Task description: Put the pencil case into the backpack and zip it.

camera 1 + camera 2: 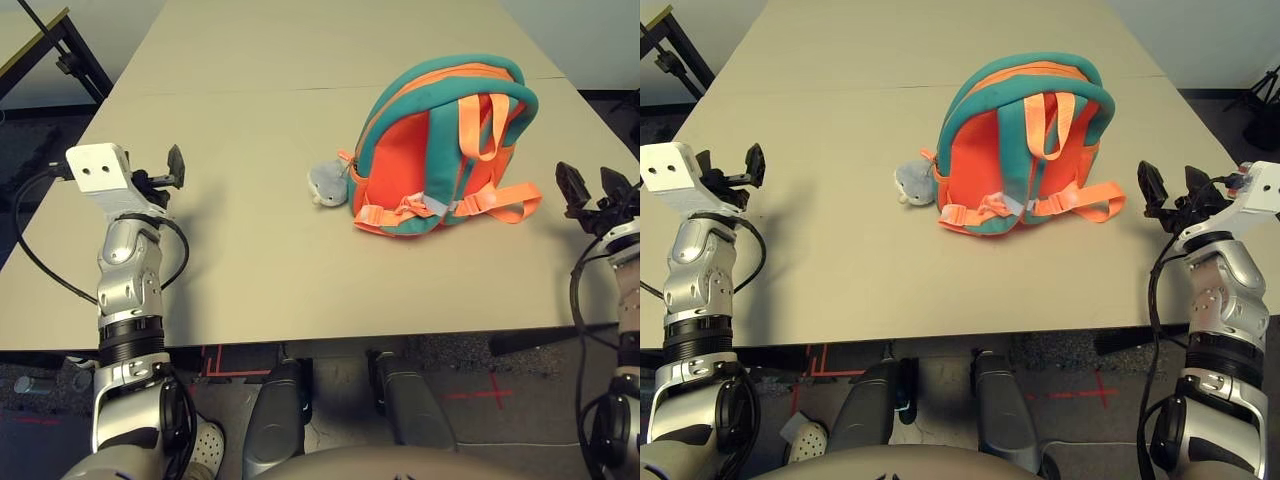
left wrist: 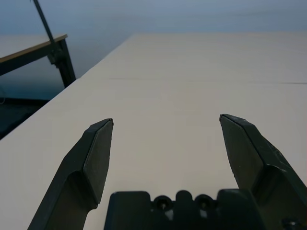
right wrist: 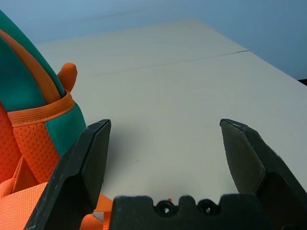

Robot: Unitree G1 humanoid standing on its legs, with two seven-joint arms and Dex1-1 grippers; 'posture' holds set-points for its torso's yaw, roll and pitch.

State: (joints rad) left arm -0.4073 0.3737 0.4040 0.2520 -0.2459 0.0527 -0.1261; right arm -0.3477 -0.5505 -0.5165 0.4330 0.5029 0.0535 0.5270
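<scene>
Both grippers stood with jaws wide and empty: the left gripper [image 2: 165, 127] over bare tabletop at the left edge, the right gripper [image 3: 163, 129] at the right edge, just beside the small orange backpack with teal trim [image 1: 440, 150]. The backpack stood upright, straps facing the robot, right of centre on the beige table [image 1: 240, 250], nearer the right arm, its grey-white plush toy [image 1: 327, 185] pointing left. Its zip was hidden; the pencil case could not be made out, presumably inside.
</scene>
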